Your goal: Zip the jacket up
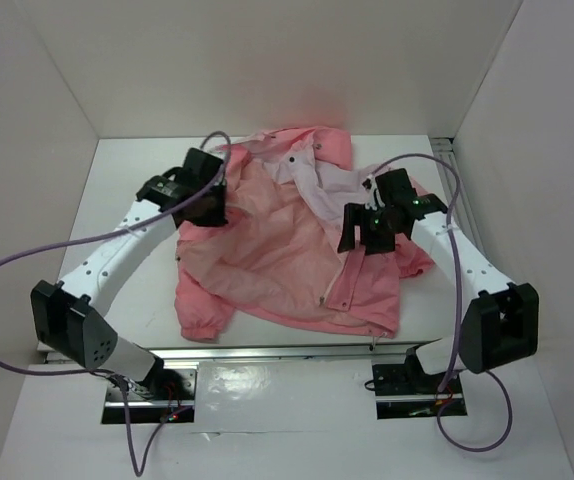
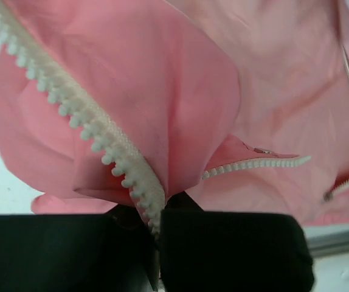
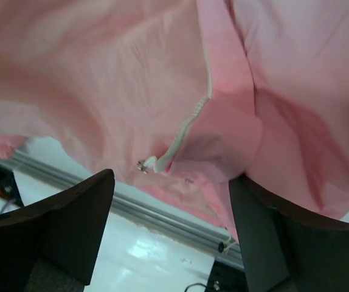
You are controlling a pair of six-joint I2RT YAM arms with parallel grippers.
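Two halves of the zipper lie apart, so we judge the task barely begun. The jacket (image 1: 287, 250) is spread open on the table (image 1: 407, 150), hood at the far side and hem toward the arm bases, its front panels creased and folded outward. On one edge, a white row of teeth (image 2: 83, 121) runs straight down into the left gripper (image 2: 156, 225), which is clenched on the zipper tape and lifts that panel high off the surface. On the other panel, the wrist view shows a second line of teeth ending near the hem at a small metal slider (image 3: 143, 165). The right gripper (image 3: 171, 188) hangs just above it with its fingers spread wide and nothing between them, though one finger seems to brush the cloth. The step in hand, as we read it, is bringing the two bottom ends together. To do that well, we would keep the left pinch firm and low on the tape so the teeth stay taut and straight. We would then bring the right fingers down squarely on the fabric beside the slider rather than on the loose folds. The cloth is thin and slippery, so a shallow pinch may slide off or drag the whole panel.
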